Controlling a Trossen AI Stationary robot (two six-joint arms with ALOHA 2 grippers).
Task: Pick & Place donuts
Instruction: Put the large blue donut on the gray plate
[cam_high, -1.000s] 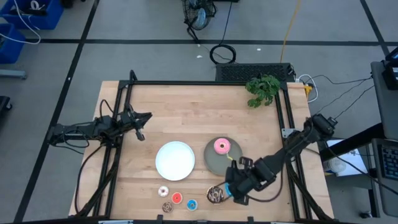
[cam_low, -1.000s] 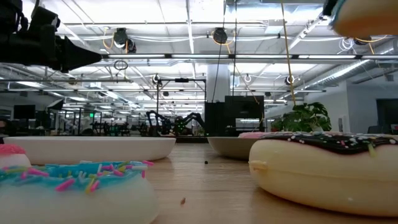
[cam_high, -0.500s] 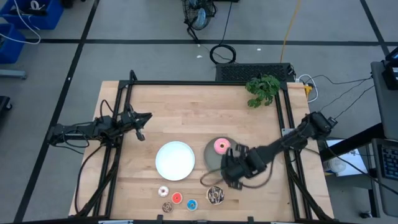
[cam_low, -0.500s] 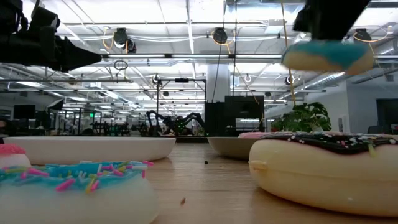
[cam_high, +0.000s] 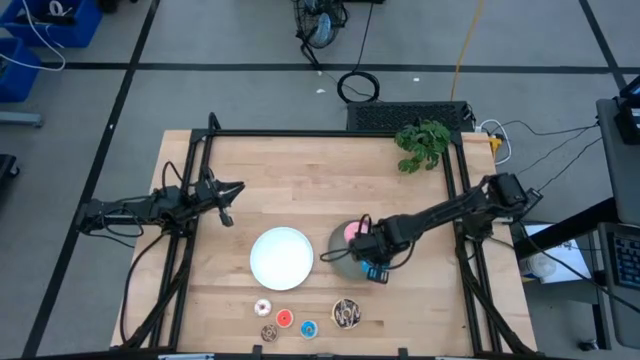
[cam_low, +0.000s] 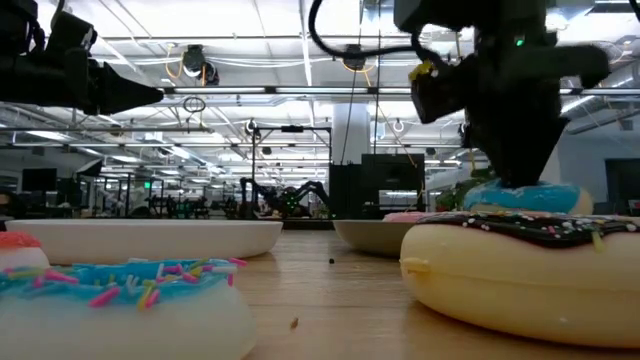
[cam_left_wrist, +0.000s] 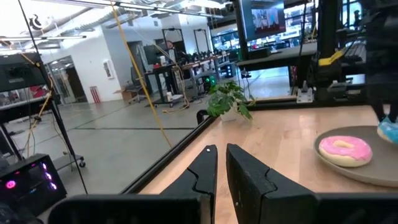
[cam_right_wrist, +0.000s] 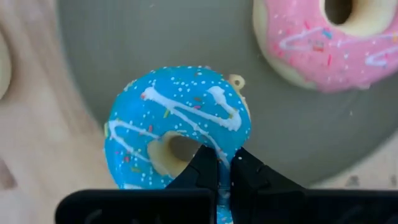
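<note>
Wooden table carries the grey plate. I read the right gripper pinched on the blue donut over that plate, beside the pink donut. Left gripper waits well away from the plate, fingers nearly together.

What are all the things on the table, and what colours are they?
Blue donut: one, blue icing with white streaks, held over the grey plate's edge.
Pink donut: one, pink, on the grey plate.
Brown donut: one, dark icing, on the table near the front edge.
Tiny donuts: four, white-pink, red, blue and brown, in a cluster at the front edge.
Grey plate: one, grey, right of the white plate.
White plate: one, white, mid-table.
Plant: one, green, far right corner.
Right gripper: jaws closed on the blue donut.
Left gripper: jaws closed, holding nothing, at the table's left side.
</note>
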